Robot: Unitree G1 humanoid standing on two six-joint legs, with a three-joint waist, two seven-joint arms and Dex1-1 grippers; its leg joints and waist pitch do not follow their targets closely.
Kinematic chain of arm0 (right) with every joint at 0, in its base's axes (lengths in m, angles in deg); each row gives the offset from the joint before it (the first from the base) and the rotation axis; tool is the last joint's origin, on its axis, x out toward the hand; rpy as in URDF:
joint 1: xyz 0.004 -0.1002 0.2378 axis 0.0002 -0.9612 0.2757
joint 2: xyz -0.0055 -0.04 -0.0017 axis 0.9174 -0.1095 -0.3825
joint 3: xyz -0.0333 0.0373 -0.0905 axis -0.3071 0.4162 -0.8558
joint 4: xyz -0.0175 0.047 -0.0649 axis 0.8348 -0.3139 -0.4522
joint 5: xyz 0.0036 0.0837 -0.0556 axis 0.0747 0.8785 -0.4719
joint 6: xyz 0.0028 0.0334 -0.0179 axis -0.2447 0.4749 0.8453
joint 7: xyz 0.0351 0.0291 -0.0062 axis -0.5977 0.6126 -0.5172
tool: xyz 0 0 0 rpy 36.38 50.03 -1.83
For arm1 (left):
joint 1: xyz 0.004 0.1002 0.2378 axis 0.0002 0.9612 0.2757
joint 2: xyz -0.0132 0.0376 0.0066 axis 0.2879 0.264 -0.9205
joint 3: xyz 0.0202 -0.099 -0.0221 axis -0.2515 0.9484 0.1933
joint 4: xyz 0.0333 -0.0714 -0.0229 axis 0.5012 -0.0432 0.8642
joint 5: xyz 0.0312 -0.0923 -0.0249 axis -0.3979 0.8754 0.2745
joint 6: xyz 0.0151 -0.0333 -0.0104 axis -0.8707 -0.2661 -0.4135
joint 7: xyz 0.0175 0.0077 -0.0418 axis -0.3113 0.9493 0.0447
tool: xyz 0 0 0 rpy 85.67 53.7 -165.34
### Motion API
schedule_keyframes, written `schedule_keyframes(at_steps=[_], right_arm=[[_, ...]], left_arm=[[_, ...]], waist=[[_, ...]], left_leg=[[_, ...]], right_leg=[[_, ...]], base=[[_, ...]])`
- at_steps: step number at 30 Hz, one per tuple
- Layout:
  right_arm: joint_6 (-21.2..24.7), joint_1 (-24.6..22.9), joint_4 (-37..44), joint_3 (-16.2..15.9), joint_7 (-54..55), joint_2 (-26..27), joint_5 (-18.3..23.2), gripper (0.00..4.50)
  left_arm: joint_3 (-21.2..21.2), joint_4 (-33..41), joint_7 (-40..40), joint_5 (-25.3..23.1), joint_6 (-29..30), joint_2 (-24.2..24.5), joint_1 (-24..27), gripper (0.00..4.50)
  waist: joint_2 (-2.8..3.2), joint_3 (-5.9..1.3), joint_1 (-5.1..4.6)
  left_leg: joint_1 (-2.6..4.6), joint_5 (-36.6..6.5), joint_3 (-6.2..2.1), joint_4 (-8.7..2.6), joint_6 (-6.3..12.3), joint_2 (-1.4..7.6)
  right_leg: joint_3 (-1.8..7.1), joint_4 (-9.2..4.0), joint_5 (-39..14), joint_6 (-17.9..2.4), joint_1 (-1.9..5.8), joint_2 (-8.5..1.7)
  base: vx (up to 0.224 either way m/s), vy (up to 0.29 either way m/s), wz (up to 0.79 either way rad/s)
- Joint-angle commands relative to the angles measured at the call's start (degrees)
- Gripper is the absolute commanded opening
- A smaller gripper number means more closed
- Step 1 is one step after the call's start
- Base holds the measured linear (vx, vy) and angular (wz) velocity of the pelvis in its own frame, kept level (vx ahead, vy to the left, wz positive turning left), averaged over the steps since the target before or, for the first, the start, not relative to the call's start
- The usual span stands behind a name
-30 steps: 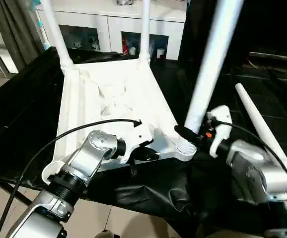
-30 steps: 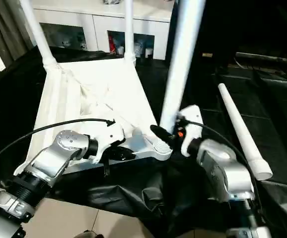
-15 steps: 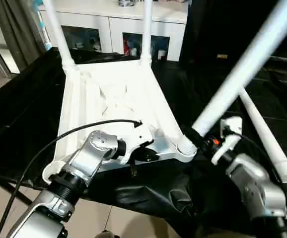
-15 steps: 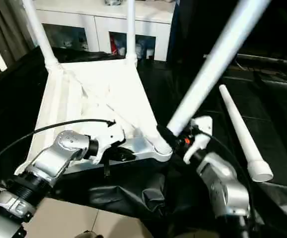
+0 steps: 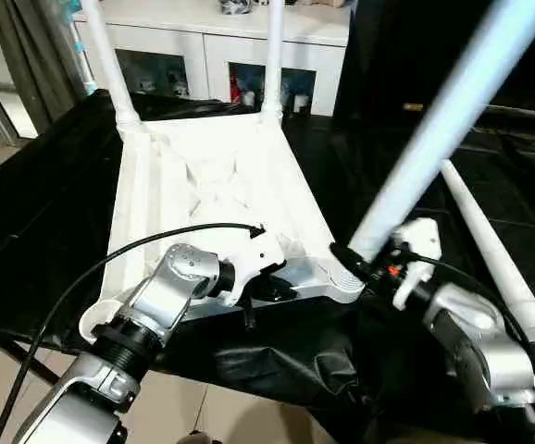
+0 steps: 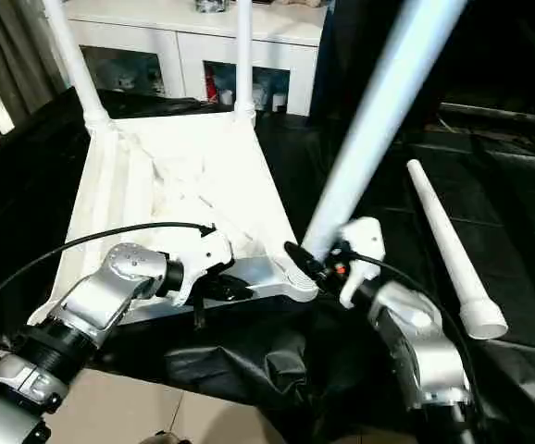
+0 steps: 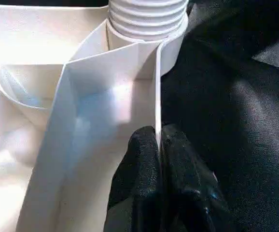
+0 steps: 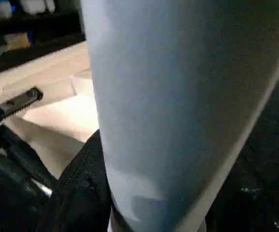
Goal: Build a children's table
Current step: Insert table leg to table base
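The right gripper [image 5: 355, 257], two black fingers on a white and silver wrist, is clamped around the thick lower end of a long tapered white plastic tube leg [image 5: 434, 120], which leans up and away to the right from the near right corner of the tabletop; its base sits at the ribbed round corner socket [image 5: 345, 276] there, though whether it is seated in the socket cannot be told. The left gripper [image 7: 160, 150] has its black fingers [image 7: 142, 159] pressed together on the thin raised rim along the near edge of the tabletop, just beside that same threaded socket [image 7: 146, 17]. Largest of all is the black cloth-covered work surface [image 5: 55, 185], which carries everything and hangs in folds over its near edge. On it lies the white plastic rectangular tabletop [image 5: 212, 185], upside down with its ribbed underside and crossing braces facing up, its long sides running away from the robot. Two more white tube legs stand upright in the far corners, one at the far left corner [image 5: 110, 65] and one at the far right corner [image 5: 273, 55]. A fourth tapered white leg [image 5: 494, 250] lies loose on the black cloth to the right of the tabletop, apart from it, its wide end nearer the robot. A black cable [image 5: 110, 254] arcs from the left forearm to the left wrist. Behind the work surface stands a white cabinet [image 5: 203, 46] with open shelves.
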Motion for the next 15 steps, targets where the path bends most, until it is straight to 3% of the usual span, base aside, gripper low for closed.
schedule_keyframes(at_steps=[1, 7, 15], right_arm=[[5.0, -0.8, -5.5, -3.7, -1.7, -1.2, -2.9, 1.92], [5.5, 1.5, -7.8, -4.5, -4.9, -2.5, -3.0, 1.92], [3.5, 0.8, -9.1, -4.7, -12.5, -4.6, 0.0, 1.92]], left_arm=[[0.5, 0.7, 0.1, -0.2, -1.0, 0.0, -1.8, 0.00], [0.4, 1.5, -1.3, 0.4, -1.5, 0.3, -1.8, 0.00], [0.3, 2.0, -7.3, 2.1, -5.8, 2.7, -2.2, 0.00]], waist=[[-0.43, -2.83, -0.41], [-0.71, -2.88, -0.45], [-0.71, -3.22, -0.15]], left_leg=[[1.45, -25.8, -1.46, -4.89, -1.41, 1.69], [1.39, -25.9, -1.61, -4.90, -1.29, 1.81], [1.22, -23.2, -1.27, -4.95, -0.43, 2.05]], right_leg=[[1.53, -6.33, -30.1, -6.9, 0.98, -2.71], [1.51, -6.44, -31.0, -6.4, 0.86, -2.87], [1.76, -5.56, -22.3, -9.3, 1.29, -2.71]], base=[[0.000, 0.000, 0.00], [0.000, 0.000, 0.00], [0.000, 0.000, 0.00]])
